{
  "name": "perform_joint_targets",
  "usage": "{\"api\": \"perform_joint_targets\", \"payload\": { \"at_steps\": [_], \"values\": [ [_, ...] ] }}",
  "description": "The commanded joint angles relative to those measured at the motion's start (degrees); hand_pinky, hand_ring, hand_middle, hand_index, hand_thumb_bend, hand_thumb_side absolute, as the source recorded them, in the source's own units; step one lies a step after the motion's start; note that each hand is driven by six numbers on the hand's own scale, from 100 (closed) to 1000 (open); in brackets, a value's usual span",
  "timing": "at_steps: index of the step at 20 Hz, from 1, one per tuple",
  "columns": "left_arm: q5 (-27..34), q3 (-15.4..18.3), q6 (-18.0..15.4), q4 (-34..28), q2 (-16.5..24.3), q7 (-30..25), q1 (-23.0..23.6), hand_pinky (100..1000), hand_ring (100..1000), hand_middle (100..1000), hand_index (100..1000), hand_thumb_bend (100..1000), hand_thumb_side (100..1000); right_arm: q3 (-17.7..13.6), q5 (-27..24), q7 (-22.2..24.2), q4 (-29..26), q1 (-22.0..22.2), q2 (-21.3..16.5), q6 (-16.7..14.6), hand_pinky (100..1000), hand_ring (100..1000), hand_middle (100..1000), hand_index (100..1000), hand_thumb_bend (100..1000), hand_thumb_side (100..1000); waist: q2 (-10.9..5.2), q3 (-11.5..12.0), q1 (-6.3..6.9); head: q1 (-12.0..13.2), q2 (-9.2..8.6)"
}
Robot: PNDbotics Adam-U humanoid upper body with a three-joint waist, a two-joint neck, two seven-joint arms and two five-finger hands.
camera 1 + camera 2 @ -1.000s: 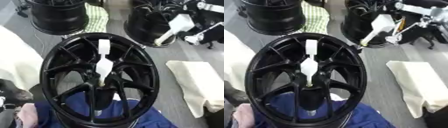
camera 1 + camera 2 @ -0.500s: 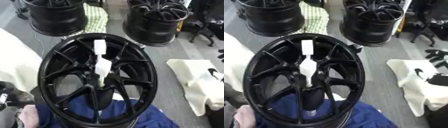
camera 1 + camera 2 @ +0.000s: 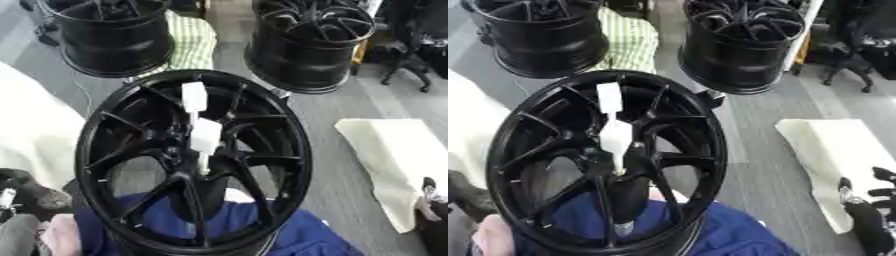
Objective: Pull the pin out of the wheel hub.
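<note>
Pin (image 3: pixel 203 164) stood at frame centre in the wheel hub (image 3: pixel 194 175), white tags above, and we judged it light, stiff, best pinched at its exposed shank, while our right hand (image 3: pixel 870 207), lower right, hung with relaxed fingers, holding nothing.

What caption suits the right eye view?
White pin seated in black wheel hub; right hand low beside cream cloth.

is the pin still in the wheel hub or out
In. The white pin stands in the centre of the black wheel, its lower end at the hub; the right hand is off to the side, not touching it.
</note>
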Motion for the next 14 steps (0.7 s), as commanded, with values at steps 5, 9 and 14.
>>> {"api": "perform_joint_targets", "payload": {
  "at_steps": [5,9,14],
  "values": [
    [0.1,-0.1,-0.6,-0.3,0.4,-0.3,-0.2,614,629,560,753,100,587,3.6,-2.8,-6.9,0.1,-1.6,5.2,-2.7,501,552,667,766,230,198,-0.73,-0.2,0.55,-0.4,-0.33],
    [0.0,-0.3,-0.9,0.1,0.4,-0.4,-0.1,615,630,561,753,100,586,4.3,-3.2,-9.8,2.6,-3.0,6.3,-3.7,491,535,647,753,229,185,-0.68,-0.3,0.95,-0.3,-0.61],
    [-0.1,-0.4,-1.4,0.4,0.4,-0.6,0.0,615,630,561,753,100,588,4.7,-3.4,-11.1,4.4,-3.7,6.5,-4.4,487,529,640,750,219,181,-0.62,-0.5,1.18,-0.5,-0.62]
  ]
}}
